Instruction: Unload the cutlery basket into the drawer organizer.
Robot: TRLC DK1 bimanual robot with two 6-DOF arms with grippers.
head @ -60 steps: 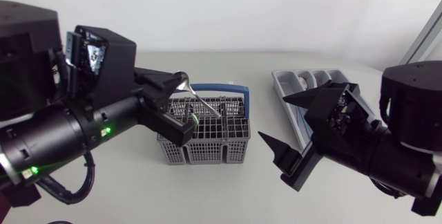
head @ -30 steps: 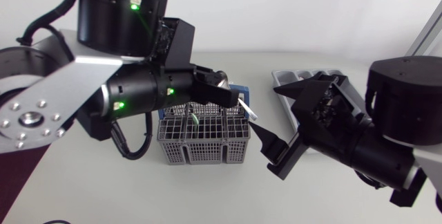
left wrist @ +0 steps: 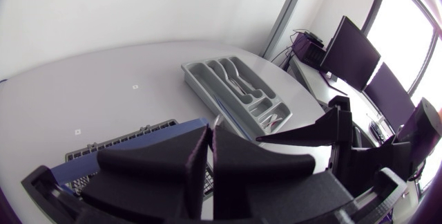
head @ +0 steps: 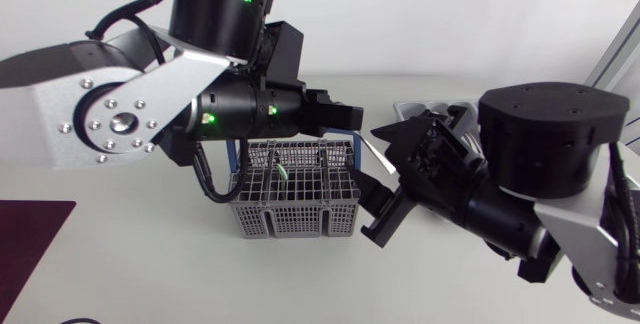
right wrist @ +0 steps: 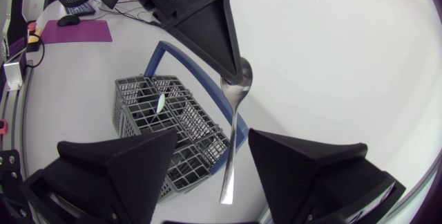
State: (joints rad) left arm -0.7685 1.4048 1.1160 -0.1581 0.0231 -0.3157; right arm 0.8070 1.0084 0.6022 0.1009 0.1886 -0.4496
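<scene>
Right wrist view, nearest first: what do we count between our own fingers?

One spoon (right wrist: 233, 141). Our right gripper (right wrist: 213, 134) stands wide open, one finger on each side of the handle, neither touching it.

And who carries it?

Our left gripper (right wrist: 210, 30), just ahead, pinched on the spoon's bowl so the handle hangs down. Left wrist view shows its two fingers (left wrist: 159, 167) nearly pressed together.

Beyond the spoon?

One grey, blue-handled cutlery basket (right wrist: 135, 103), with one small green-and-white piece (right wrist: 159, 104) standing inside.

And from the head view?

The basket sits mid-table (head: 150, 264), left gripper at its one o'clock, right gripper at its three o'clock. Farthest, at two o'clock, lies one grey drawer organizer (left wrist: 235, 92), mostly hidden behind our right arm (head: 540, 164). Its contents are too small for us to count.
</scene>
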